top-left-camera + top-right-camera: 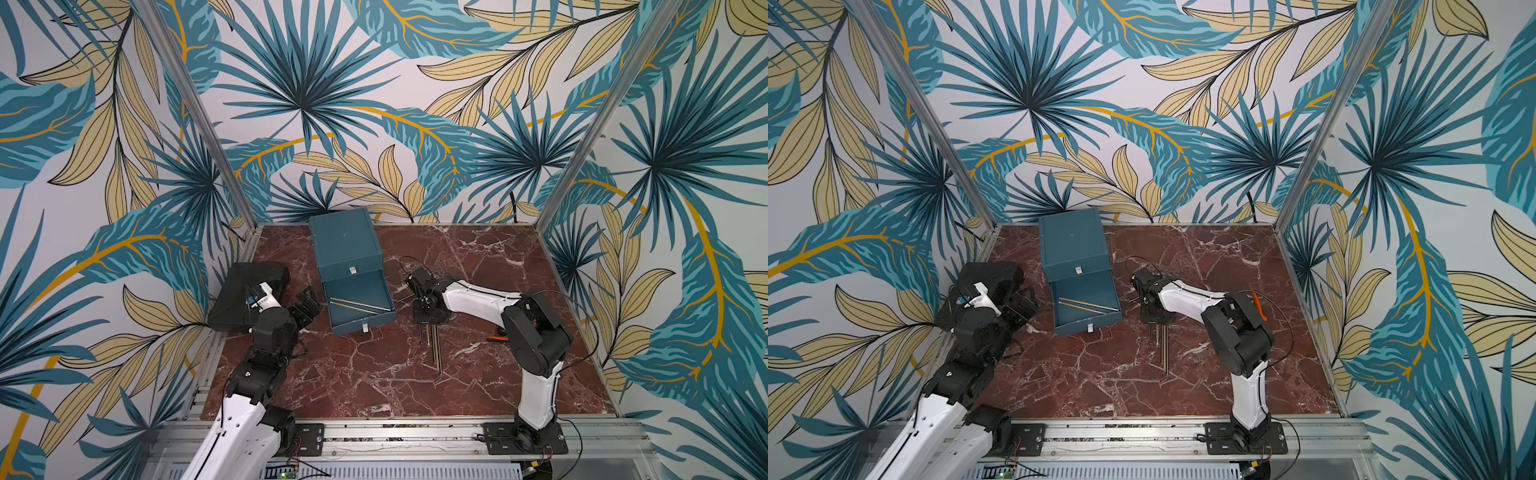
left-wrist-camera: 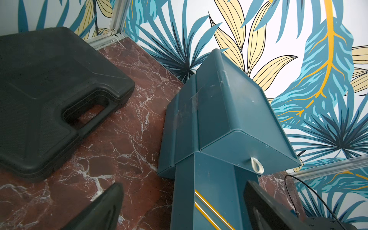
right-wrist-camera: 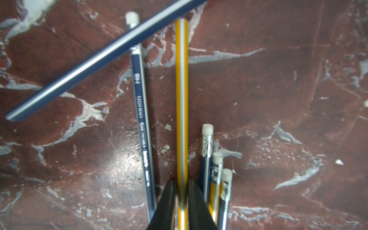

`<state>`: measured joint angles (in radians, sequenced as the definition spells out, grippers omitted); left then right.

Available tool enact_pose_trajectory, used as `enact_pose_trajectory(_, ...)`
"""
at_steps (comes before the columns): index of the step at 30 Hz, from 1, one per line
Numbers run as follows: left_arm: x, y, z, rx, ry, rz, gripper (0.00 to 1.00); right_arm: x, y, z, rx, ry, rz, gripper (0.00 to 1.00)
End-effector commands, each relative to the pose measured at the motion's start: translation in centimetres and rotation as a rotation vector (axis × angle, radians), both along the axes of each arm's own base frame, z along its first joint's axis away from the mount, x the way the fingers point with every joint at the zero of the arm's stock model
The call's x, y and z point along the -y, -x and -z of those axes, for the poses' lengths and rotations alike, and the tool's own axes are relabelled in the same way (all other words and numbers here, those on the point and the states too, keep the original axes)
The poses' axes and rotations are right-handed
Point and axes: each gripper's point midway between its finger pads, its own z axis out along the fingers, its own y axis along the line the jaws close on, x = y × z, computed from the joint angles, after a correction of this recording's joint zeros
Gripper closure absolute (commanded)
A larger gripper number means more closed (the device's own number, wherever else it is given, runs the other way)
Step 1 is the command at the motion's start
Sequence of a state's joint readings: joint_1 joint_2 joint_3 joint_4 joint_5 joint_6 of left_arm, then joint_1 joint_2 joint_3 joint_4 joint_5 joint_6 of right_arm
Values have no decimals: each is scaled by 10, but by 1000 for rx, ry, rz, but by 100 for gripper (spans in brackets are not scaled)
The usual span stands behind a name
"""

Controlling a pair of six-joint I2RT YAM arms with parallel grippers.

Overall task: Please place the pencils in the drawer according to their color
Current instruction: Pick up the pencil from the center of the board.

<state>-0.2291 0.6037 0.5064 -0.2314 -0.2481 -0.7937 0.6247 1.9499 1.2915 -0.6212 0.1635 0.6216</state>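
Yellow-striped pencil (image 3: 181,99) pinched between the closed right gripper (image 3: 182,184) fingers.
Blue pencils (image 3: 142,111) lie beside it on the marble table (image 3: 278,79); two yellow pencils (image 1: 361,306) rest in the pulled-out teal drawer (image 1: 357,286); the left gripper (image 1: 308,306) gapes wide, empty, nearby.

Bright, even light, soft shadows. Glare shines on the table (image 3: 121,161); the pencils (image 3: 181,79) look blurred. Top views bend at edges.

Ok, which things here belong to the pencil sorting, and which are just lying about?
Job: yellow pencil in the right gripper; loose pencils; drawers, one open holding two pencils.
Lying about: black case; orange tool.
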Motion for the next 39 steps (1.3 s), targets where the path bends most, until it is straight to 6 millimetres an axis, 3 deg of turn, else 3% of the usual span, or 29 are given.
enact_pose_trajectory(1, -5, 3, 6, -14, -12, -19, 0, 11, 52, 39, -206, 56, -25, 87)
enact_pose_trajectory(14, -5, 2, 8, -15, -12, -21, 0, 10, 53, 24, -181, 45, -31, 100)
enact_pose_trajectory(21, -8, 4, 10, -32, -29, -29, 0, 9, 56, 12, -156, 33, -40, 100)
enact_pose_trajectory(32, -23, 12, -7, -49, -115, -83, 0, 13, 54, -20, -88, 18, -42, 100)
enact_pose_trajectory(39, -22, 10, -11, -33, -110, -83, 0, 18, 53, -42, -42, 17, -46, 100)
